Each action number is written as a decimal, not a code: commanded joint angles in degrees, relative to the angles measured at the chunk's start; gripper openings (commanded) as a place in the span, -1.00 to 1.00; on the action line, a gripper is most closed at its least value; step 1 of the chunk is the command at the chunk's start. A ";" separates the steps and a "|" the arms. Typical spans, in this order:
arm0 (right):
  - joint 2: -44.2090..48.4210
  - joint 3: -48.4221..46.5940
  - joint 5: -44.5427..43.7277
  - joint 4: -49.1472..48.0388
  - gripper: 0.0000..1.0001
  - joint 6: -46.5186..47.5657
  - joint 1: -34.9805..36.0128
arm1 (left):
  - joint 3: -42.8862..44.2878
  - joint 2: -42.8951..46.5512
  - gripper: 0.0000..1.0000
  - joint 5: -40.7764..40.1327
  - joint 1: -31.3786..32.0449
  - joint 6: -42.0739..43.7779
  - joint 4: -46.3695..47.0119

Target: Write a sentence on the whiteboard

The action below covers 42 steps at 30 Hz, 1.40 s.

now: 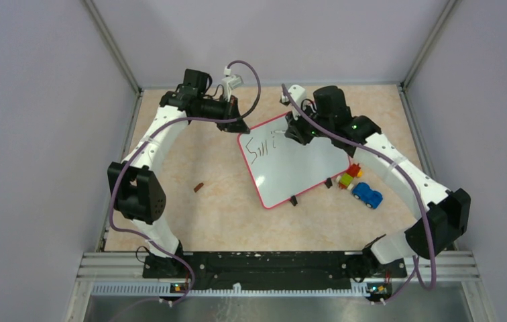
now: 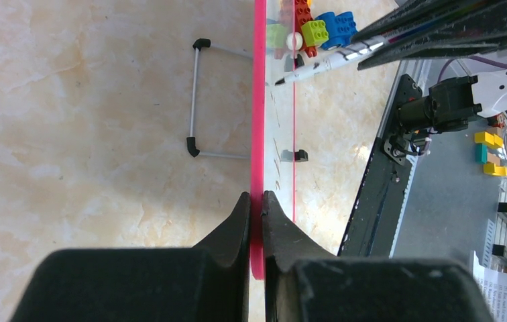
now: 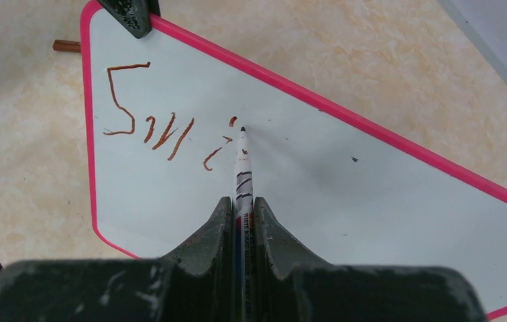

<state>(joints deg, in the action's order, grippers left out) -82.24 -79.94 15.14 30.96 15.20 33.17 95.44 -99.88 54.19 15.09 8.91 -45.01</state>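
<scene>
The whiteboard [image 1: 298, 171], white with a pink rim, lies tilted on the tan table. My left gripper [image 1: 239, 125] is shut on its far-left corner, the rim [image 2: 259, 134] pinched between both fingers [image 2: 241, 221]. My right gripper [image 3: 243, 204] is shut on a white marker [image 3: 243, 171] over the board's top part. The marker's dark tip hovers close to the board surface [image 3: 358, 201] just right of the writing. The sentence [image 3: 160, 127] shows as brownish-red strokes: an S, slanted strokes, a curved mark with a dot.
A blue toy car [image 1: 367, 195] and coloured bricks [image 1: 349, 176] sit by the board's right edge. A small brown piece [image 1: 198, 187] lies on the table left of the board. The board's wire stand [image 2: 197, 100] juts out behind it. Grey walls enclose the table.
</scene>
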 commanded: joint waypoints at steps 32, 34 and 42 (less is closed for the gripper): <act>5.93 8.28 -0.74 -0.65 -1.00 0.09 -2.30 | -0.59 0.56 -1.00 0.62 1.16 0.66 -1.30; 6.34 7.63 -0.77 -0.81 -1.00 -0.07 -2.48 | -0.60 0.63 -1.00 0.65 1.17 0.66 -1.28; 6.25 4.98 -0.88 -1.11 -1.00 0.00 -2.93 | -0.69 0.72 -1.00 0.50 1.17 0.66 -1.22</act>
<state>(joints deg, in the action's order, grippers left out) -77.65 -71.42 14.92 31.16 14.94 30.94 95.44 -99.88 54.17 15.09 8.99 -45.01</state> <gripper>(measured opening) 0.096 0.090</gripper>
